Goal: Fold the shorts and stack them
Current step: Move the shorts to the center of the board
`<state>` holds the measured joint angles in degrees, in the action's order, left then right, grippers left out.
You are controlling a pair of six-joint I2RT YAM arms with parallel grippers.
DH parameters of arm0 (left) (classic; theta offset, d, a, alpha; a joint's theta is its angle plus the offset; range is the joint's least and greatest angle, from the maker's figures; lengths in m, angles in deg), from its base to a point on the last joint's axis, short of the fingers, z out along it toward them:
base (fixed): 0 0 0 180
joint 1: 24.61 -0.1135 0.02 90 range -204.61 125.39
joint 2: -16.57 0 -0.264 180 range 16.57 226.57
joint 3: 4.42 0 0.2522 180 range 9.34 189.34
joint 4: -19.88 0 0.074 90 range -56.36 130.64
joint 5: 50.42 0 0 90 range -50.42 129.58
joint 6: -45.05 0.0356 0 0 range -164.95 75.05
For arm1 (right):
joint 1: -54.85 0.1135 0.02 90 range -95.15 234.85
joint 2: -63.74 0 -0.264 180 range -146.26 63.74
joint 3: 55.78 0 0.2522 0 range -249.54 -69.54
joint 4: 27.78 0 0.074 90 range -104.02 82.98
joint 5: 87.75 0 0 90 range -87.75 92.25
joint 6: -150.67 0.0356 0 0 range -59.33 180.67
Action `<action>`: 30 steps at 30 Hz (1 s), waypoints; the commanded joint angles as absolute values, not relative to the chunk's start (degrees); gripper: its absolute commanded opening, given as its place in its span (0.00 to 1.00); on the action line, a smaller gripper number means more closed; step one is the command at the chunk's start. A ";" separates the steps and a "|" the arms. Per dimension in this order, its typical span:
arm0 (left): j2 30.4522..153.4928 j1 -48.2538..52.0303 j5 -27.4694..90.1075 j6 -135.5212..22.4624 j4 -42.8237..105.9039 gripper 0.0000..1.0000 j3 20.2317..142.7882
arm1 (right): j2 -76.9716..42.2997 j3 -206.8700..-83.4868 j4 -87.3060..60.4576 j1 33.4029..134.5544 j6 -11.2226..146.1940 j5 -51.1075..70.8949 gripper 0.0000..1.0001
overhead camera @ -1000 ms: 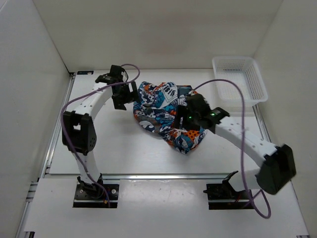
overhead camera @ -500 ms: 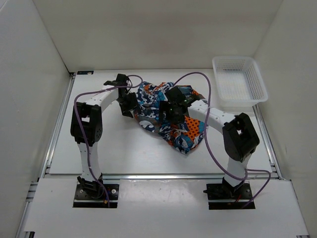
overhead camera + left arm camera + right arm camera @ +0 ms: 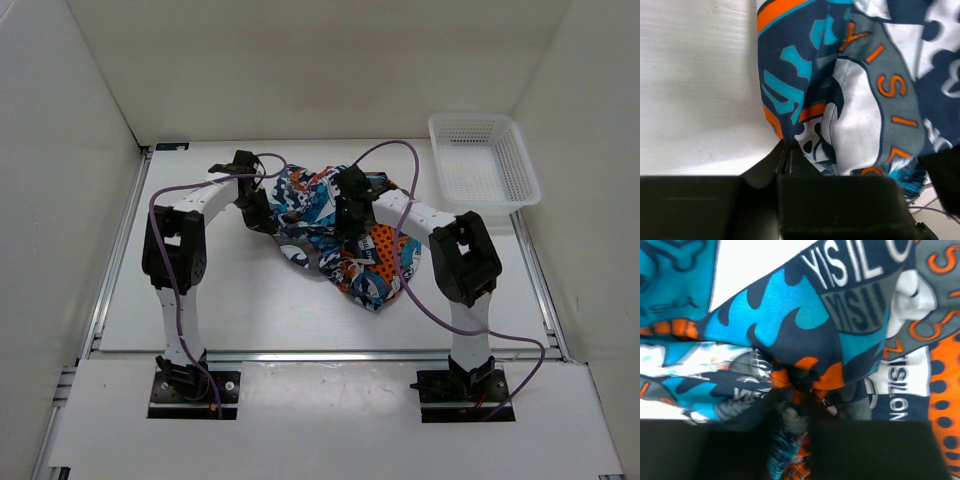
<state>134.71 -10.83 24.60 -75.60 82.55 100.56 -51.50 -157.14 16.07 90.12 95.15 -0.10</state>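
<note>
Lying crumpled in a heap just past the table (image 3: 230, 290) centre, the shorts (image 3: 375, 280) are gripped by both arms. The left gripper (image 3: 262, 215) is pinched tight on the cloth edge at the heap's 9 o'clock side. The right gripper (image 3: 350, 228) is clamped on a bunched fold near its middle. A white mesh basket (image 3: 520, 165) is seen at 2 o'clock, well apart.

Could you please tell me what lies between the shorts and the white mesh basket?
In the top view, only bare white table separates the shorts from the basket, with a purple cable looping over that strip.
</note>
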 commanded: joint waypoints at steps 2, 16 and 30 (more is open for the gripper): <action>125.47 -11.87 24.73 -74.92 81.54 0.20 100.57 | -49.64 -159.19 14.63 90.36 94.60 0.93 0.06; 122.21 -13.71 25.17 -72.11 83.21 0.79 99.25 | -23.20 -132.78 27.55 99.84 98.00 -19.36 0.01; 133.37 -5.64 25.25 -75.79 82.69 0.89 99.69 | -12.37 -129.57 32.29 100.47 101.90 -22.71 0.01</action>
<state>134.85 -7.90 24.55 -74.40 83.16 99.82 -13.53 -126.51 30.08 100.48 101.42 -20.18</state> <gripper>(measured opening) 0.895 0.137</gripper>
